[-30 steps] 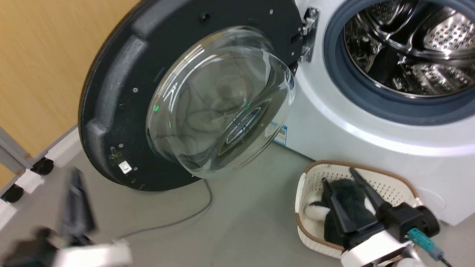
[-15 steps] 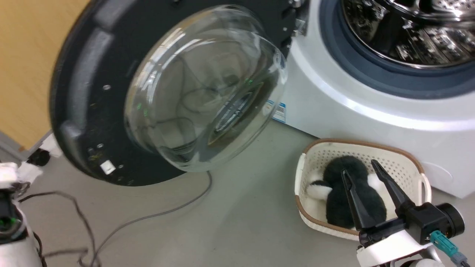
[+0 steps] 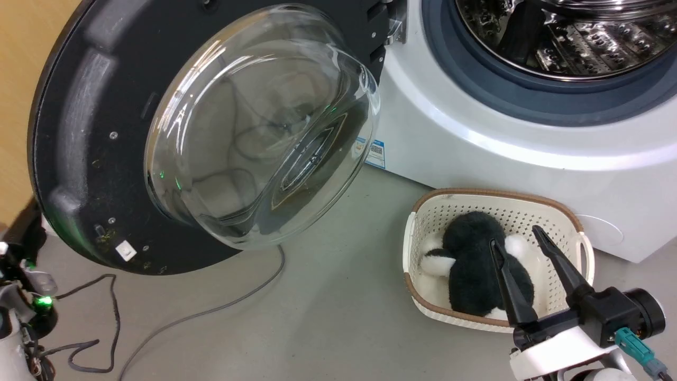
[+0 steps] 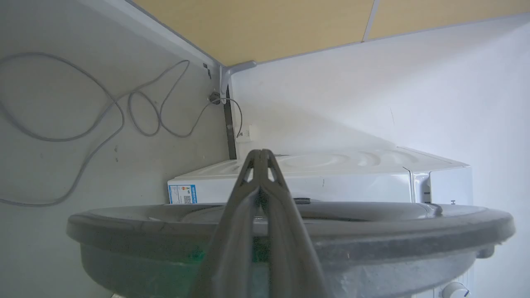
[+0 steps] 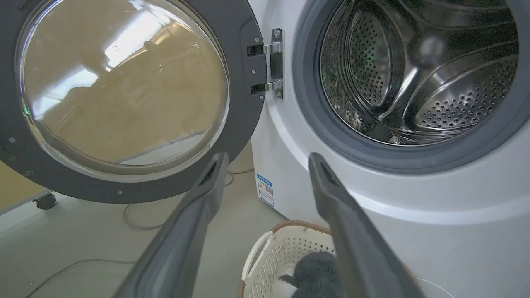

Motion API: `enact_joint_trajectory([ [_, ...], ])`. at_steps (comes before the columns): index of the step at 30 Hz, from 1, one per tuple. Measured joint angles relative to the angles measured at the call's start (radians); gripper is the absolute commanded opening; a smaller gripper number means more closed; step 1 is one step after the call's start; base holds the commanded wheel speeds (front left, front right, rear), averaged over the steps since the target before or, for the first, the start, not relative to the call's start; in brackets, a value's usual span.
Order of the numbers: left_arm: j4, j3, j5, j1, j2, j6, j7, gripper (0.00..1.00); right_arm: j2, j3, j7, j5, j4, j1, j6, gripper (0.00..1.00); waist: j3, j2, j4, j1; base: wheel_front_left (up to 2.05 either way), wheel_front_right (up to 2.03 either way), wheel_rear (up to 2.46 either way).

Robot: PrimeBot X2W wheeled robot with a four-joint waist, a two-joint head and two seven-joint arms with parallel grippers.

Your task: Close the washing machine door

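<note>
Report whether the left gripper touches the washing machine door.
Cannot tell. Left wrist view: the shut left gripper crosses the washing machine door rim; contact hidden.

No txt legible anywhere. Only label is a blue-white sticker [image 3: 376,153] on the washing machine [image 3: 476,159] front, low corner, approx 3 o'clock from the washing machine door [image 3: 79,132] in head view. It has a QR-type square, but the print is too small to read. In right wrist view it sits at 6 o'clock below the hinge [image 5: 275,62], also unreadable. A white tag [image 3: 125,250] at 7 o'clock on the door rim shows no readable marks.
</note>
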Motion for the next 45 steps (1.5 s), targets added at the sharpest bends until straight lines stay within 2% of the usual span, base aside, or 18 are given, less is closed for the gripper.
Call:
enact_joint_trajectory([
  [7,-0.041,-0.026,-0.068,0.041,-0.003,-0.043,0.160,0.00,0.011,-0.012,0.000,0.003,0.020,0.000,0.000,1.00,-0.021,0.0000,-0.015,0.0000,0.00,0.00,0.00],
  [15,-0.160,-0.110,-0.094,0.132,-0.037,-0.050,0.343,0.00,0.027,-0.044,-0.005,0.019,0.048,0.002,0.000,1.00,-0.066,0.0000,-0.037,0.0001,0.00,0.00,0.00],
  [24,-0.364,-0.190,-0.124,0.283,-0.105,0.017,0.494,0.00,0.048,-0.081,-0.013,0.027,0.073,0.011,0.000,1.00,-0.114,0.0000,-0.086,0.0000,0.00,0.00,0.00],
  [25,-0.431,-0.225,-0.135,0.331,-0.135,0.040,0.527,0.00,0.051,-0.089,-0.013,0.028,0.079,0.011,0.000,1.00,-0.124,0.0000,-0.112,0.0000,0.00,0.00,0.00],
  [27,-0.471,-0.258,-0.158,0.358,-0.155,0.060,0.544,0.00,0.053,-0.095,-0.013,0.029,0.078,0.011,0.000,1.00,-0.128,0.0000,-0.130,0.0000,0.00,0.00,0.00],
  [32,-0.545,-0.361,-0.182,0.428,-0.181,0.091,0.550,0.00,0.055,-0.098,-0.013,0.030,0.079,0.012,0.000,1.00,-0.135,0.0000,-0.186,-0.0001,0.00,0.00,0.00],
  [35,-0.571,-0.414,-0.212,0.462,-0.186,0.093,0.523,0.00,0.056,-0.098,-0.013,0.032,0.077,0.011,0.000,1.00,-0.135,0.0000,-0.229,-0.0001,0.00,0.00,0.00],
  [41,-0.585,-0.542,-0.315,0.483,-0.186,0.077,0.403,0.00,0.056,-0.098,-0.013,0.037,0.072,0.009,0.000,1.00,-0.121,0.0000,-0.329,-0.0001,0.00,0.00,0.00],
  [42,-0.585,-0.565,-0.323,0.483,-0.186,0.071,0.386,0.00,0.057,-0.097,-0.013,0.037,0.072,0.009,0.000,1.00,-0.117,0.0000,-0.347,0.0000,0.00,0.00,0.00],
  [43,-0.575,-0.633,-0.329,0.483,-0.187,0.048,0.344,0.00,0.057,-0.099,-0.013,0.038,0.071,0.005,0.000,1.00,-0.104,0.0000,-0.404,-0.0001,0.00,0.00,0.00],
  [45,-0.555,-0.661,-0.331,0.480,-0.190,0.030,0.310,0.00,0.057,-0.098,-0.013,0.040,0.068,0.000,0.000,1.00,-0.093,0.0000,-0.442,-0.0001,0.00,0.00,0.00],
])
